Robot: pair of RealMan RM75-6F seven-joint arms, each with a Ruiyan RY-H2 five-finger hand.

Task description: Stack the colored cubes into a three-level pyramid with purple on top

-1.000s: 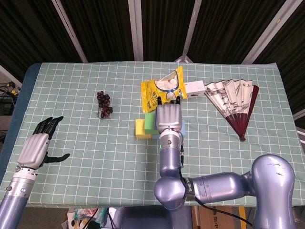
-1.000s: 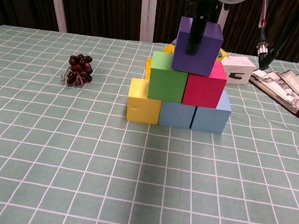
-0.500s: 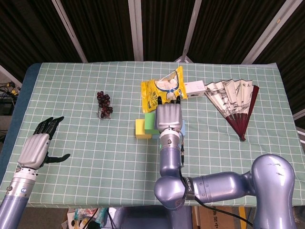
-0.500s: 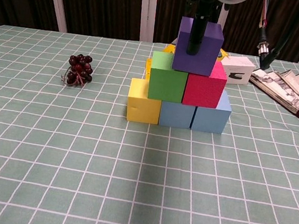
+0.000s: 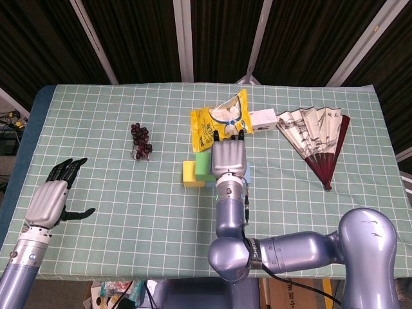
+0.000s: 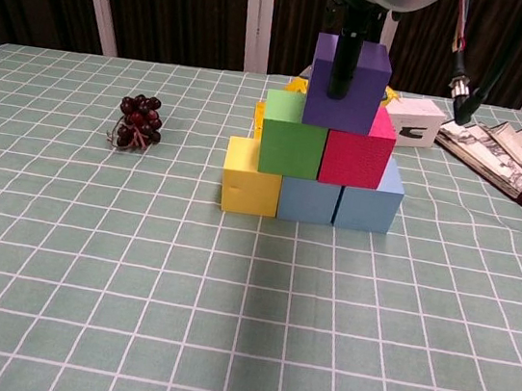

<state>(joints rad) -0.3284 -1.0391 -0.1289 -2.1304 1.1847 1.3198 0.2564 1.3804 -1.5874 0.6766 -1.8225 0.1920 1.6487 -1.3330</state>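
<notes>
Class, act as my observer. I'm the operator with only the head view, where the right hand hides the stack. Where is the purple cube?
Observer: The chest view shows the purple cube on top, resting across the green cube and red cube.
Operator: Is the hand holding it?
Observer: Yes, a finger of the right hand lies down its front face.
Operator: What forms the bottom row?
Observer: A yellow cube, then two blue cubes, side by side.
</notes>
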